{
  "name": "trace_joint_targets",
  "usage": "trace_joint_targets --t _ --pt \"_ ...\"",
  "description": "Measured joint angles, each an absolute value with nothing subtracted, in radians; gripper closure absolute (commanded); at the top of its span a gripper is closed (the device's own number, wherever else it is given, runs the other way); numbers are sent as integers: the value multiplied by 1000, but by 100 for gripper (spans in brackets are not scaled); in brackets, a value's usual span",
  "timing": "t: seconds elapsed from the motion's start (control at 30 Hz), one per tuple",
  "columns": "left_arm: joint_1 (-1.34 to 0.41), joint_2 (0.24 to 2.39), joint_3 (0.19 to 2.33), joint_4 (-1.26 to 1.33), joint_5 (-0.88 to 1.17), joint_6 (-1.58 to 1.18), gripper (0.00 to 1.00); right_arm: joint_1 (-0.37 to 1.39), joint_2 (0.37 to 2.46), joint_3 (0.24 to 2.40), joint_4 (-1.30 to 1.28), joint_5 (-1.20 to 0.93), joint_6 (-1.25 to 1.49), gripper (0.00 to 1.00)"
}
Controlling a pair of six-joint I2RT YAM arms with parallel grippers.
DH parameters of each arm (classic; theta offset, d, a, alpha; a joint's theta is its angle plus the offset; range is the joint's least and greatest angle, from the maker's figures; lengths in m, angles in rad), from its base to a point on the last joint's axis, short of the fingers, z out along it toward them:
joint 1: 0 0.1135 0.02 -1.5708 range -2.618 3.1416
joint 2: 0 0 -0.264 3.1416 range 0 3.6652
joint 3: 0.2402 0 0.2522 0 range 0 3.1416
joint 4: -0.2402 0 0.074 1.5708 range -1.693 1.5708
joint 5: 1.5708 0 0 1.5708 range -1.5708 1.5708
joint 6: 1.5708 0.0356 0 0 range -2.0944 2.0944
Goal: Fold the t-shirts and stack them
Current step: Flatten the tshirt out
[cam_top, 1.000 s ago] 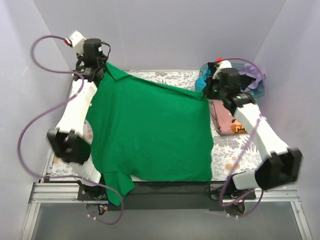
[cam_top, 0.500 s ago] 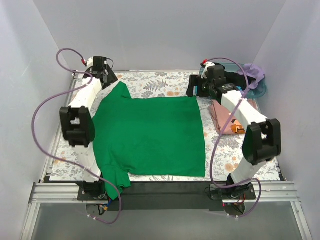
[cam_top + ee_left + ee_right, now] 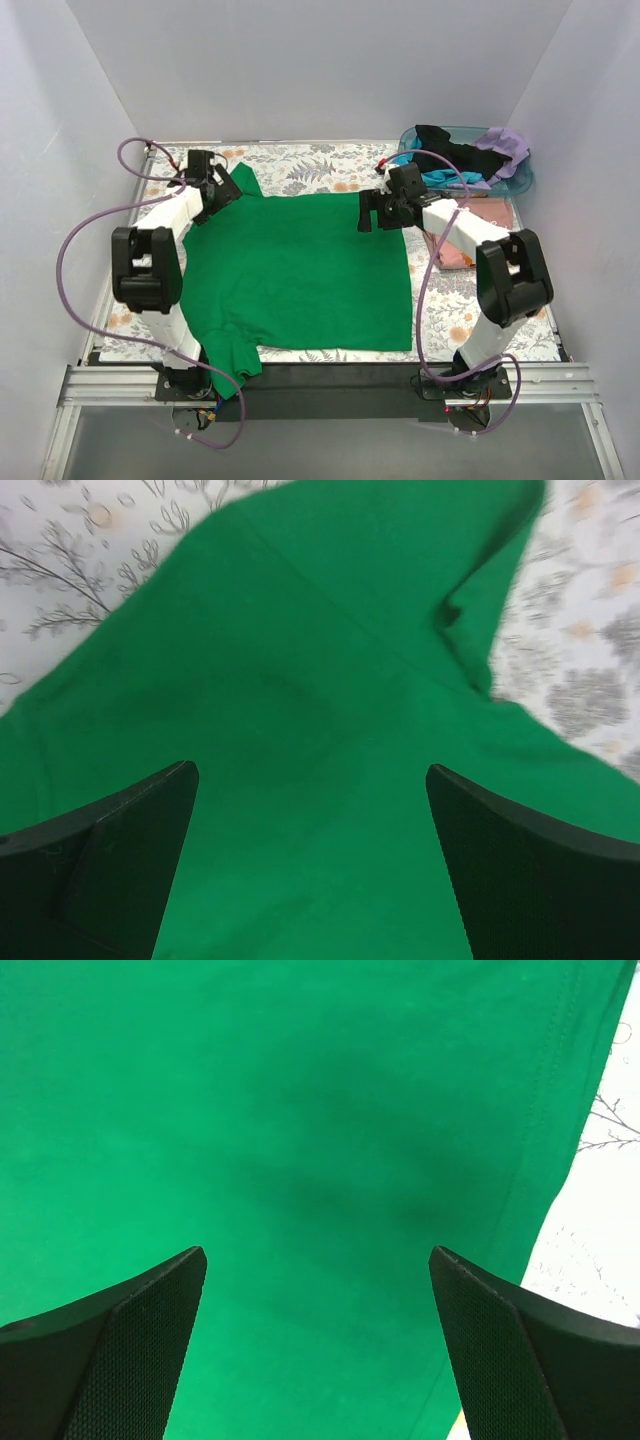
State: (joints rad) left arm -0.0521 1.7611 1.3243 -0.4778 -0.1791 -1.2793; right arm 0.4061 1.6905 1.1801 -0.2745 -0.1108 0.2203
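A plain bright green t-shirt [image 3: 300, 270] lies spread flat on the flowered tablecloth, one sleeve hanging over the near edge. My left gripper [image 3: 222, 190] hovers open over its far-left sleeve, with green cloth [image 3: 300, 660] beneath the spread fingers and nothing between them [image 3: 311, 771]. Over the far-right corner my right gripper [image 3: 372, 212] stands open too, the shirt's hem [image 3: 540, 1160] running under it and nothing held [image 3: 318, 1252]. A folded salmon-pink t-shirt [image 3: 452, 252] lies to the right, partly hidden by my right arm.
A teal basket [image 3: 524, 178] at the back right holds a black shirt [image 3: 445, 145], a teal one [image 3: 450, 178] and a lavender one [image 3: 505, 145]. Bare flowered tablecloth [image 3: 300, 160] shows behind the green shirt. White walls close in on three sides.
Both grippers have opened and let go of the green shirt, which dropped from hanging stretched to lying flat. Both arms came down and drew in over its far corners.
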Motion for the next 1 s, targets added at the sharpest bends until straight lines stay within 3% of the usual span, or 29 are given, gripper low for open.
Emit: trace_joint_targets --t 0.2,0.63,1.0 --pt "-52 2006 1394 -477 -171 -1275 2 398 1878 1294 -281 -56 205 2" --pt "-55 2189 1659 -494 -187 -1253 2 324 2171 1616 -278 -43 180 2" --pt "-39 2540 2211 -539 -160 -1132 2 274 2528 2173 -326 -151 165 2"
